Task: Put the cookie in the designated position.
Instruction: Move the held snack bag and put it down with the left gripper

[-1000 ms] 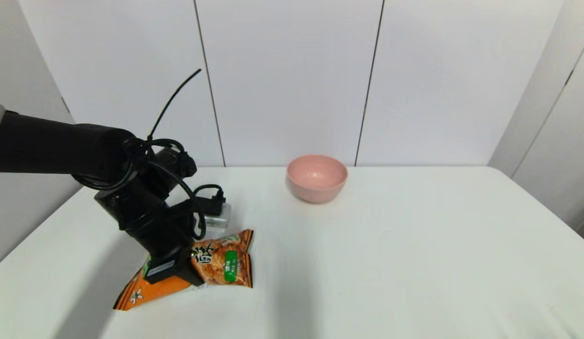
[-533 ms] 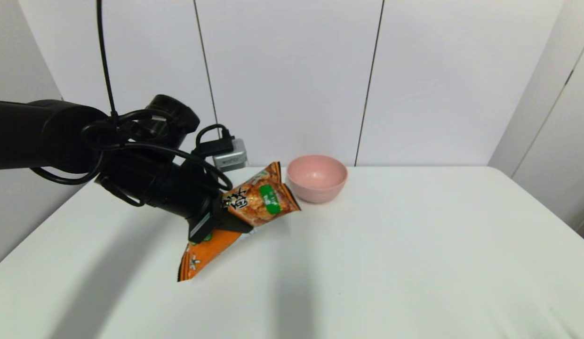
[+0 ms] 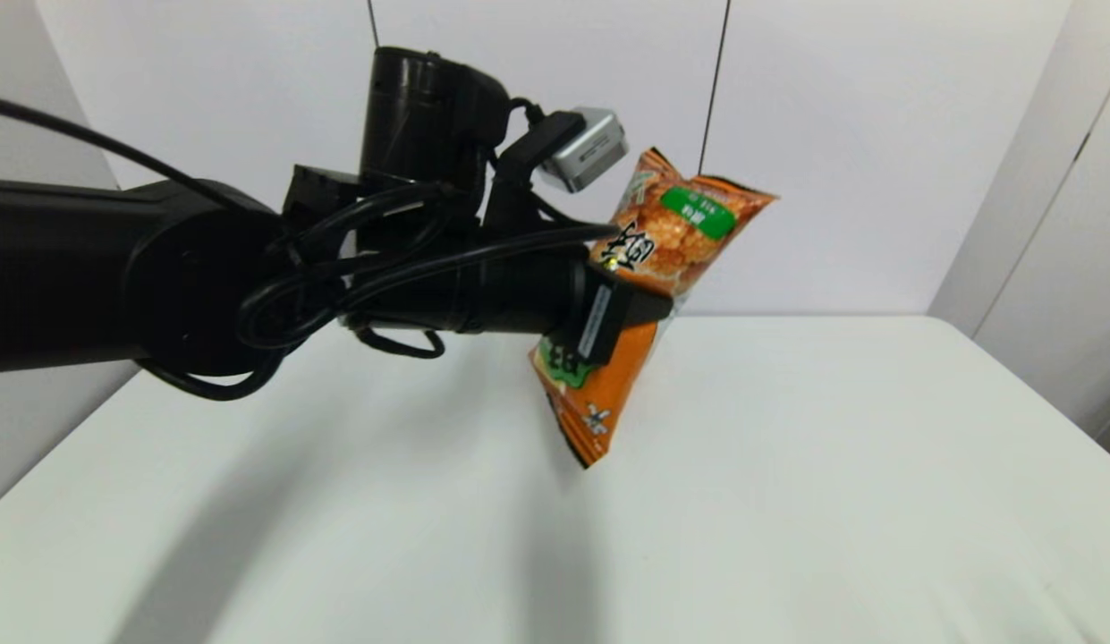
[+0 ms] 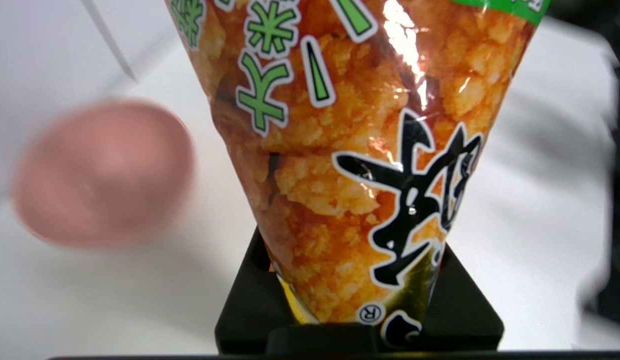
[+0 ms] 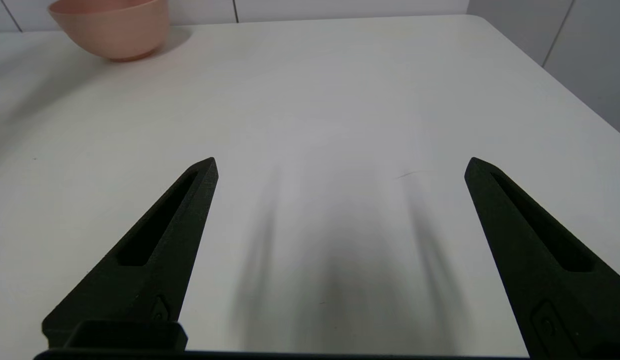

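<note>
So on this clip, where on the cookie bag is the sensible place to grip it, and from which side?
Probably across its flat faces near the middle, as the left gripper does now. The cookie bag is wide and thin, so its two faces suit the fingers. It hangs tilted, clear of the table, the lower end drooping, yet looks securely held. The right gripper is open, low over the table.

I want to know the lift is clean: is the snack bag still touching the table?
Apart. In the head view the snack bag, clamped in the left gripper, hangs in the air with its lowest corner clear above the table.
</note>
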`<state>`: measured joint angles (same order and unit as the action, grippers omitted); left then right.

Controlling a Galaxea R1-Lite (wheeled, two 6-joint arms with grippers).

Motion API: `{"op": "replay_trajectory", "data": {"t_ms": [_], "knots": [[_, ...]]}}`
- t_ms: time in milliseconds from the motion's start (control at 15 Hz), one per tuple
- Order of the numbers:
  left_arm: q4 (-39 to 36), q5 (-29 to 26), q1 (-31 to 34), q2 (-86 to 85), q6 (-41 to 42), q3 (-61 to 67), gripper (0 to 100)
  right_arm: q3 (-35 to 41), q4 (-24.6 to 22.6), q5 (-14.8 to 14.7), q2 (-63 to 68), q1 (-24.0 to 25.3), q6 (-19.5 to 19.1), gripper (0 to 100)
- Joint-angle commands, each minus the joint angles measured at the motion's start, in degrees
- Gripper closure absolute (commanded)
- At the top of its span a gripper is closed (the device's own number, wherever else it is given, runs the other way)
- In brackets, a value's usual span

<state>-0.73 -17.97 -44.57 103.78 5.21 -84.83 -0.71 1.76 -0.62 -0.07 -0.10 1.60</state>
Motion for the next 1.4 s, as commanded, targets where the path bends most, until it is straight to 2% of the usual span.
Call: {"op": "replay_trajectory", "data": {"t_ms": [67,267,400,800,933,1400], "knots": [[-2.08,19.29,-6.14,13.82,-7.84,-19.05,100,0.0,0.0,0.01,-0.01,0.01,-0.01,0],[-4.01,25.62,-7.81,22.52,-11.8,-28.81,100,0.0,0.0,0.01,-0.01,0.01,-0.01,0],[-9.9,28.16,-8.34,26.12,-13.47,-28.72,100,0.0,0.0,0.01,-0.01,0.01,0.07,0],[-14.74,43.28,-8.78,33.68,-17.16,-28.81,100,0.0,0.0,0.01,-0.01,0.01,0.07,0],[-16.41,44.86,-8.78,35.09,-18.39,-28.81,100,0.0,0.0,0.01,0.07,0.01,-0.01,0],[-16.76,44.69,-10.27,36.93,-18.13,-28.81,100,0.0,0.0,0.01,-0.01,0.01,0.07,0]]}}
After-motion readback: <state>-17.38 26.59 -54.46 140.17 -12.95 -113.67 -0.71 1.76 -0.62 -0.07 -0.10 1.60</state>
